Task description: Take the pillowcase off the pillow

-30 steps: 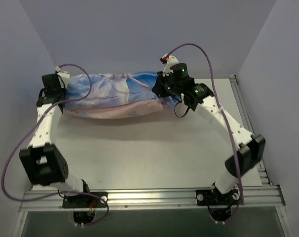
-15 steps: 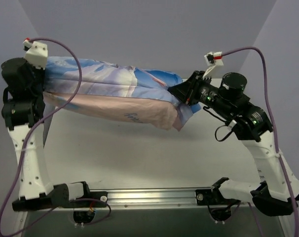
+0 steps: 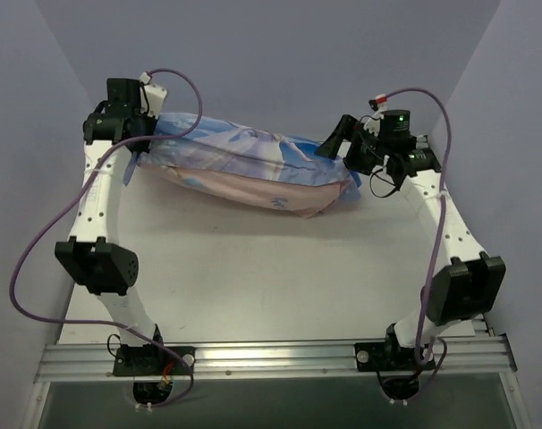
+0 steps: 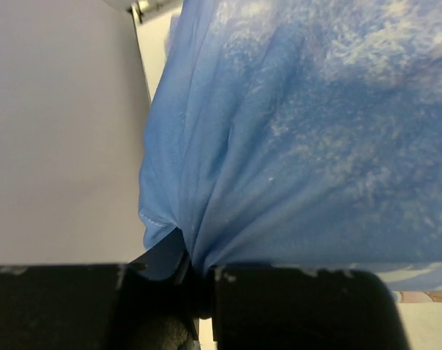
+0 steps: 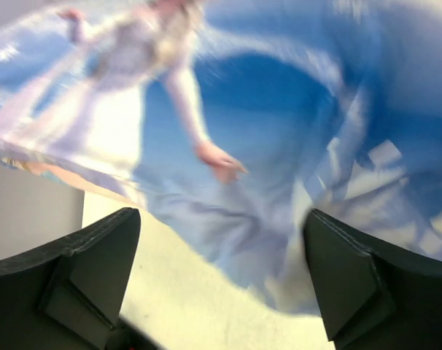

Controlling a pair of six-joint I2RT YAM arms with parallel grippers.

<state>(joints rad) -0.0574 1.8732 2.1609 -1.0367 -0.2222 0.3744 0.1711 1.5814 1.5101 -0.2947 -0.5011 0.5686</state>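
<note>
The pillowcase [image 3: 253,165] hangs plump in the air over the back of the table, blue with a pale-haired woman on top and pale pink along its near side. The pillow is hidden inside it. My left gripper [image 3: 141,143] is shut on the case's left end; in the left wrist view, blue fabric [image 4: 301,131] is bunched and pinched between the closed jaws of that gripper [image 4: 199,270]. My right gripper [image 3: 329,143] stands open just off the right end. In the right wrist view its fingers [image 5: 90,255] are spread wide, with the printed cloth [image 5: 228,124] beyond them and nothing between them.
The pale table [image 3: 253,268] runs from the bundle toward the metal rail [image 3: 271,357] at the near edge. Lilac walls close in on the left, back and right. Purple cables loop off both wrists.
Half a second ago both arms held the bundle stretched in the air. Now it is still in the air, and my right gripper has opened and let go of the right end.
</note>
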